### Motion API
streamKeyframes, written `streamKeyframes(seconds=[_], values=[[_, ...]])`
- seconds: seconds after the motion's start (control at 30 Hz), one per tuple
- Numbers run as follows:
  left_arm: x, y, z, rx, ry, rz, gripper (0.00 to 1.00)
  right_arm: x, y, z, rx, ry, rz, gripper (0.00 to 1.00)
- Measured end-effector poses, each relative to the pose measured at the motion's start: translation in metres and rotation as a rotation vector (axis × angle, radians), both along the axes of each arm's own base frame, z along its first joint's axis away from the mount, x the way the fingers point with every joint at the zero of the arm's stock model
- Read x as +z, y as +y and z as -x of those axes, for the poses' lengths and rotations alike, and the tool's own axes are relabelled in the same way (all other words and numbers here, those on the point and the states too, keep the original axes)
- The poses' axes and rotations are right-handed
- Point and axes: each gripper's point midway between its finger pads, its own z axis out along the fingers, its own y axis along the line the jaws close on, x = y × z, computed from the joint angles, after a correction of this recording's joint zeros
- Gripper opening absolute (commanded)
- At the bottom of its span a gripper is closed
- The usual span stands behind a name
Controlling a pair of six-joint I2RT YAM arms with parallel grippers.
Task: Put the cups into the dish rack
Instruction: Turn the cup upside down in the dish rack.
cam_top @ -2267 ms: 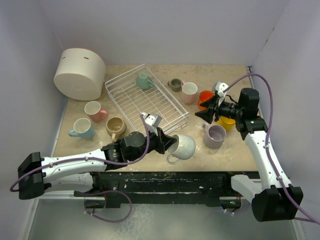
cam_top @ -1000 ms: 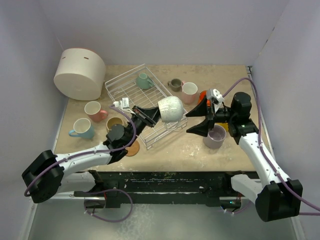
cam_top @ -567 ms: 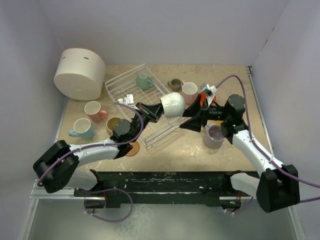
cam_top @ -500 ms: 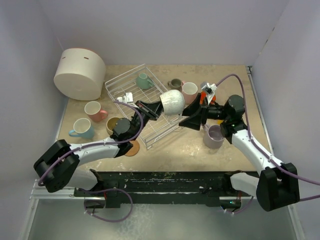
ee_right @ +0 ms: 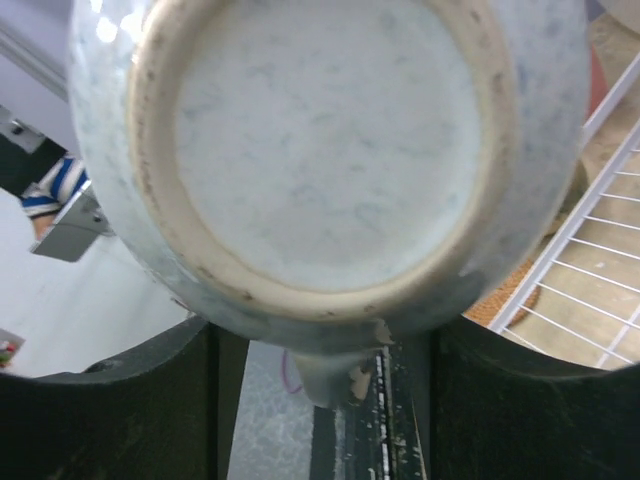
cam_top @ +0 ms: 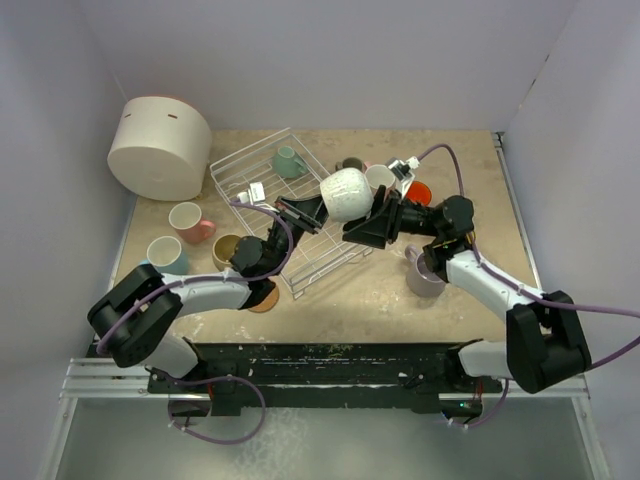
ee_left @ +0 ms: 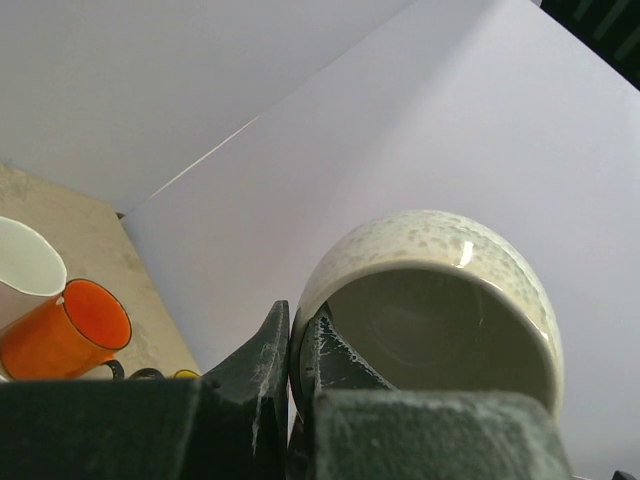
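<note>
White speckled mug (cam_top: pixel 345 192): up off the table, lying on its side above the right edge of the dish rack (cam_top: pixel 240 165), mouth turned left, base turned right. Pinched at the rim by the left gripper (cam_top: pixel 308 208), clenched hard on the wall with one finger inside the mouth and one outside. Seen from the left wrist, hollow of the mug (ee_left: pixel 430 300) wide open to the camera. At the base end, right gripper (cam_top: pixel 368 224) with fingers (ee_right: pixel 100 400) spread on either side of the handle. Touching the sides or not, impossible to tell.

Below, the white wire rack set at a slant in the middle of the table, with a teal mug (cam_top: pixel 290 160) in its far end.

Right of the rack, at the far side: small olive-grey mug (cam_top: pixel 350 163), pale mug (cam_top: pixel 378 177) and orange mug (cam_top: pixel 418 193), close together. Nearer, a lilac mug (cam_top: pixel 425 275) just beside the right arm.

Left of the rack: pink mug (cam_top: pixel 190 220), light blue mug (cam_top: pixel 165 255) and beige mug (cam_top: pixel 228 248).

By the rack's near corner, cork coaster (cam_top: pixel 265 298), partly under the left arm. Far left, large white container (cam_top: pixel 160 147).
</note>
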Motion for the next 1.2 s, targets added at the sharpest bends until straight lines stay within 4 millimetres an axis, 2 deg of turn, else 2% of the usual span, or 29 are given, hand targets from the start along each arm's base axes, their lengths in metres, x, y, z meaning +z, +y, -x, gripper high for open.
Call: streamKeyframes(seconds=[0.07, 0.17, 0.23, 0.3, 0.33, 0.37, 0.4, 0.53, 0.67, 0.83, 0.93, 1.03, 1.2], values=[[0.001, 0.0, 0.0, -0.003, -0.003, 0.014, 0.0, 0.005, 0.002, 0.002, 0.005, 0.008, -0.018, 0.52], [0.001, 0.0, 0.0, -0.01, -0.002, 0.037, 0.0, 0.009, 0.003, -0.002, -0.014, 0.027, -0.041, 0.4], [0.001, 0.0, -0.001, -0.006, 0.0, 0.045, 0.0, 0.01, 0.003, -0.005, -0.024, 0.039, -0.049, 0.26], [0.001, 0.002, -0.003, -0.004, 0.003, 0.065, 0.0, 0.01, 0.003, -0.008, -0.034, 0.046, -0.056, 0.04], [0.002, 0.003, -0.003, 0.0, 0.001, 0.073, 0.0, 0.01, 0.003, -0.01, -0.043, 0.039, -0.059, 0.0], [0.002, 0.004, -0.004, 0.003, 0.005, 0.08, 0.01, 0.01, 0.004, -0.011, -0.045, 0.035, -0.061, 0.0], [0.0, 0.004, -0.006, 0.006, 0.012, 0.083, 0.07, 0.01, 0.004, -0.012, -0.047, 0.026, -0.061, 0.0], [-0.008, 0.004, -0.008, 0.011, 0.023, 0.073, 0.32, 0.003, 0.004, -0.015, -0.046, 0.044, -0.05, 0.0], [-0.012, 0.007, -0.001, -0.008, 0.023, 0.083, 0.59, -0.003, 0.003, -0.015, -0.029, 0.064, -0.034, 0.0], [-0.011, 0.023, 0.017, -0.008, 0.012, 0.065, 0.69, -0.01, -0.007, -0.023, -0.047, 0.066, -0.017, 0.0], [-0.005, 0.035, 0.029, -0.001, -0.006, 0.064, 0.7, -0.01, -0.015, -0.029, -0.078, 0.046, -0.008, 0.0], [-0.01, 0.046, 0.038, 0.008, -0.002, 0.03, 0.71, -0.012, -0.02, -0.032, -0.094, 0.021, 0.004, 0.0], [-0.024, 0.07, 0.058, 0.041, 0.033, -0.087, 0.88, -0.024, -0.024, -0.036, -0.114, -0.018, 0.054, 0.0]])
